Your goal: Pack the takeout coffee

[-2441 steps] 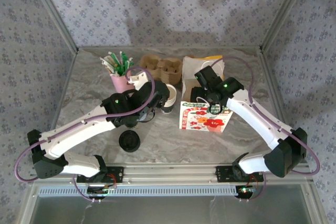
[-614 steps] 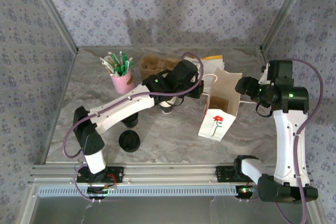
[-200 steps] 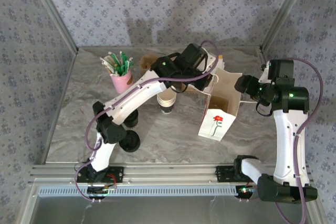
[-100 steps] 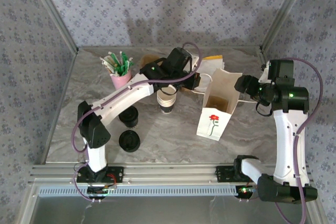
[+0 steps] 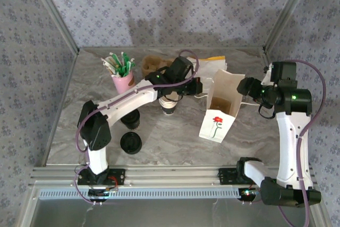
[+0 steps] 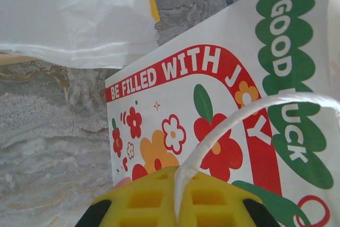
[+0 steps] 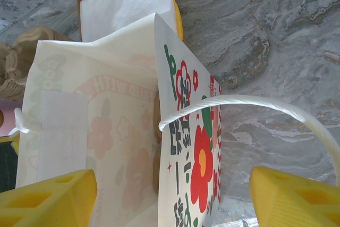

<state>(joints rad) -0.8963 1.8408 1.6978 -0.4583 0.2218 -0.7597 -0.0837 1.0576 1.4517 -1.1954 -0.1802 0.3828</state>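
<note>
Grey marbled tabletop point(image 5: 175, 142) — floral-patterned walls point(image 5: 159, 9), aluminium corner posts point(image 5: 54, 12).

Matt paper bag point(image 5: 215, 123) stands on a smooth marble-look tabletop point(image 5: 170, 143).

Left end effector point(image 6: 178, 203) clamped; right end effector point(image 7: 170, 198) spread wide.

Both arms, the left arm point(image 5: 125, 99) and the right arm point(image 5: 289, 136), wear smooth white shells broken by chunky black joint housings. A purple cable point(image 5: 323, 91) loops loosely along each one. A small green light point(image 5: 291, 98) glows on a black housing. The bases sit on a ribbed aluminium rail point(image 5: 175, 176). The jaws are bright yellow, moulded with square waffle-like recesses.
</note>
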